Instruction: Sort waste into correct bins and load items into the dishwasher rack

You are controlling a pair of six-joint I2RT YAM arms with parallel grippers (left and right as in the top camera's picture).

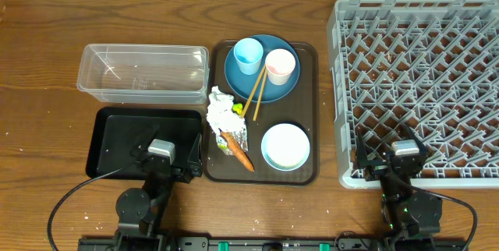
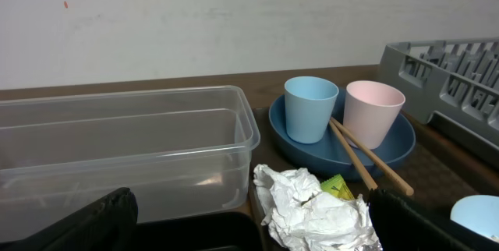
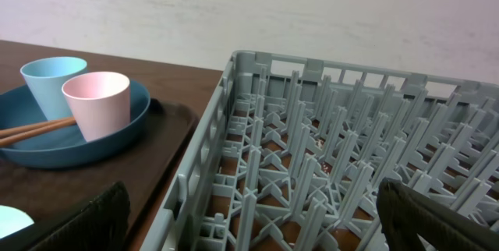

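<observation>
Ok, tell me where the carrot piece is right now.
In the overhead view, the carrot piece lies in the near-left corner of the brown tray, at the near end of the crumpled tissue and left of the white bowl.

Left gripper (image 1: 167,157), right gripper (image 1: 394,157), jaws spread wide
</observation>
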